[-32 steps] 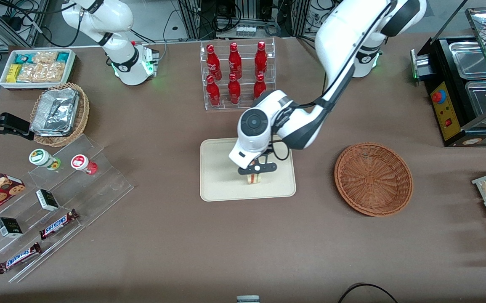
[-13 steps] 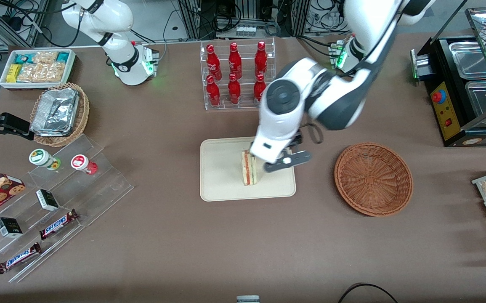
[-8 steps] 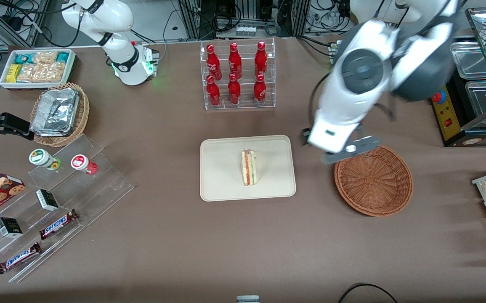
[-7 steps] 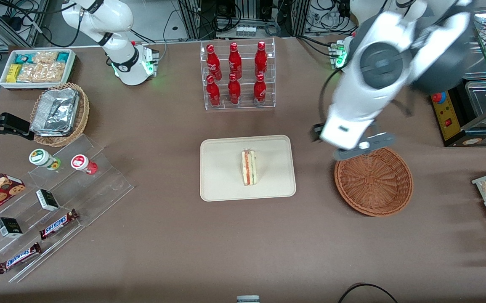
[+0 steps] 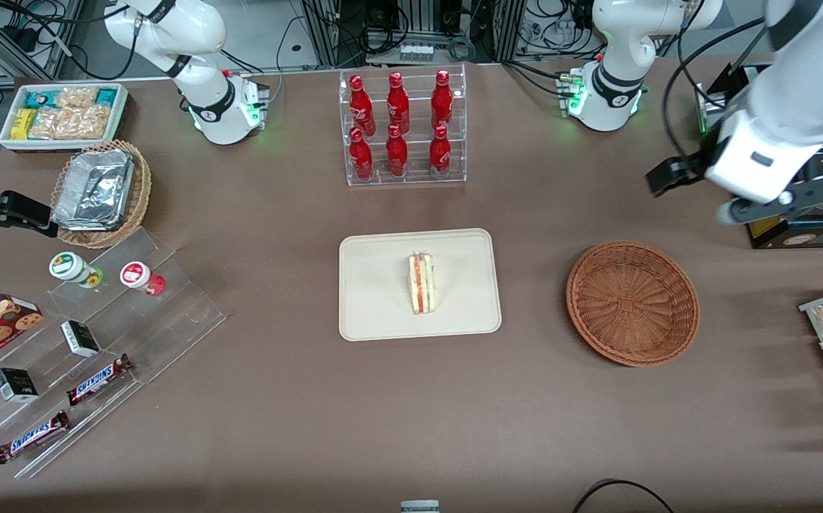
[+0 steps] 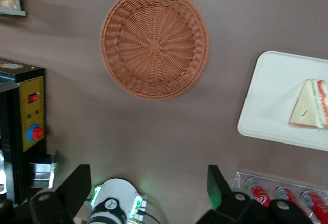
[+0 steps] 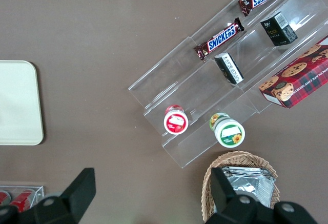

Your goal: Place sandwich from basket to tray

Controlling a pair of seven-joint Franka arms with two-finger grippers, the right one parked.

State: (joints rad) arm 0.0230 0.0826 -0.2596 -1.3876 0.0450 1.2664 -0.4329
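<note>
Front view: sandwich [image 5: 422, 284] stands on its edge near the middle of the tray [image 5: 375, 313]; basket [image 5: 632, 303] sits on the counter [image 5: 411, 413] toward the working arm's end, with nothing in it. Gripper [image 5: 774, 206] hangs high, farther from the camera than the basket, beside the oven. Left wrist view: gripper [image 6: 146, 196] spread wide, holding nothing, with basket [image 6: 154, 49] and sandwich [image 6: 310, 112] on tray [image 6: 266, 106] well apart.

My front camera high above the whole brown table [image 5: 297, 399], facing down, left wrist camera raised, looking straight down on the round reddish-brown wicker basket [image 6: 155, 42] and flat cream rectangular tray [image 6: 266, 101], both shared with front, left gripper [image 6: 143, 196] framing it
</note>
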